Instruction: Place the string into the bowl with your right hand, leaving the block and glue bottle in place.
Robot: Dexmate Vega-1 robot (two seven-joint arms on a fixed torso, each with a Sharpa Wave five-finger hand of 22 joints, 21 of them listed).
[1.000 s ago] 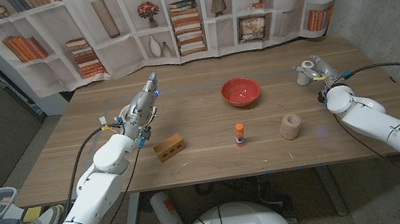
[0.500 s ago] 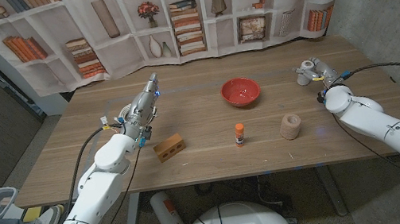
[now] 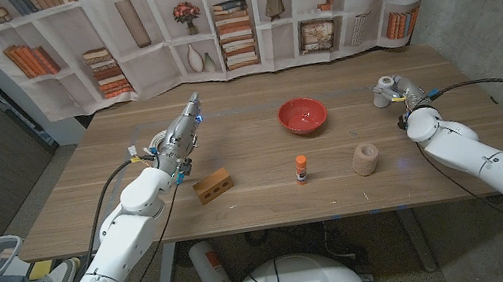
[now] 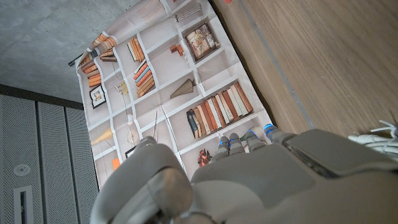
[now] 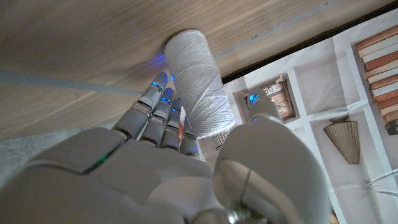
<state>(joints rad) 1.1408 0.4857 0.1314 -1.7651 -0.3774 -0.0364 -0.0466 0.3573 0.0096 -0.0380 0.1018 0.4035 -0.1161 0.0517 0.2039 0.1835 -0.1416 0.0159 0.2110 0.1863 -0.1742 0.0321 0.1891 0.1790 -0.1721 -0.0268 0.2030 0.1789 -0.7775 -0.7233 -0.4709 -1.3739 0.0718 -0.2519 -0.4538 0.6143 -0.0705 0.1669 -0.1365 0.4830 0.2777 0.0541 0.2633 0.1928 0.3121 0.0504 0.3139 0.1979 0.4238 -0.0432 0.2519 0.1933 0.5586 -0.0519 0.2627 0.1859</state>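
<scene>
The right hand (image 3: 391,90), at about two o'clock on the worktop (image 3: 261,200), has its fingers (image 5: 163,112) spread around a white spool of string (image 5: 200,84), which stands on the wood, apparently not yet lifted. The red bowl (image 3: 302,115) at twelve o'clock holds nothing, so carry and drop remain. The block (image 3: 212,185) and glue bottle (image 3: 301,167) sit untouched; the left hand (image 3: 180,134) holds nothing, fingers straight.

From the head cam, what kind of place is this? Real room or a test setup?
Probably a lab test setup dressed as a room. The bookshelves behind the wooden table are printed on a hanging backdrop, bare concrete wall stands beside it, and a few props, like the red bowl, sit spaced out.
</scene>
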